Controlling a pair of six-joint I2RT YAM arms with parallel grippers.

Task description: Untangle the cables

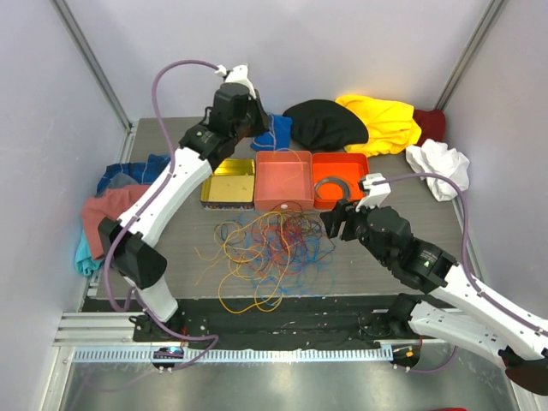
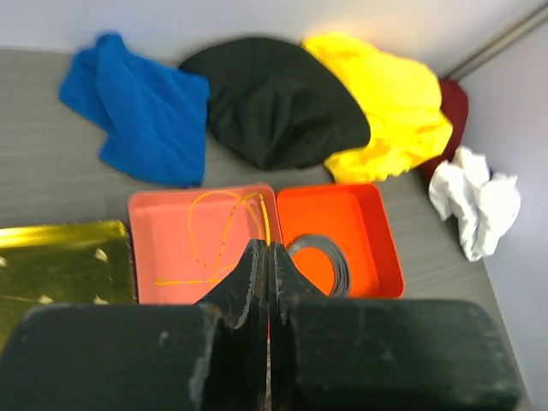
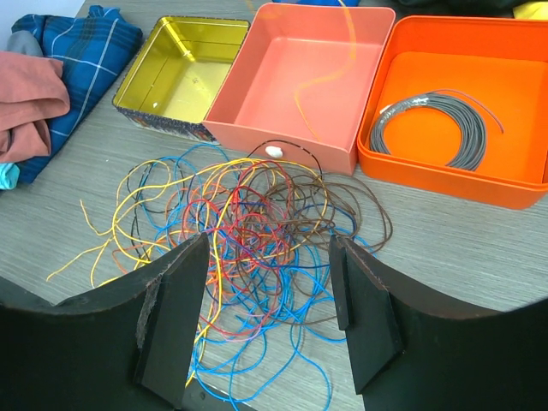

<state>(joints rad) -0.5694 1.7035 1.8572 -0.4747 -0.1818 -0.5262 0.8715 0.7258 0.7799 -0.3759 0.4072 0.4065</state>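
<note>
The cables (image 1: 265, 248) lie in a messy tangle of orange, yellow, red, blue and brown loops on the table in front of the boxes; they also show in the right wrist view (image 3: 248, 223). My right gripper (image 1: 336, 224) is open and empty, well above the tangle's right side. My left gripper (image 1: 259, 127) is raised over the back of the salmon box (image 1: 282, 205) and shut (image 2: 267, 247) on a yellow-orange cable (image 2: 224, 224). That cable hangs down and loops inside the box.
A gold tin (image 1: 228, 185) stands left of the salmon box. An orange box (image 1: 351, 169) on its right holds a grey coiled ring (image 1: 330, 187). Blue (image 1: 274, 130), black (image 1: 325, 124), yellow (image 1: 381, 120), dark red (image 1: 431, 124) and white (image 1: 438, 167) cloths lie behind. More cloths (image 1: 111, 201) lie at left.
</note>
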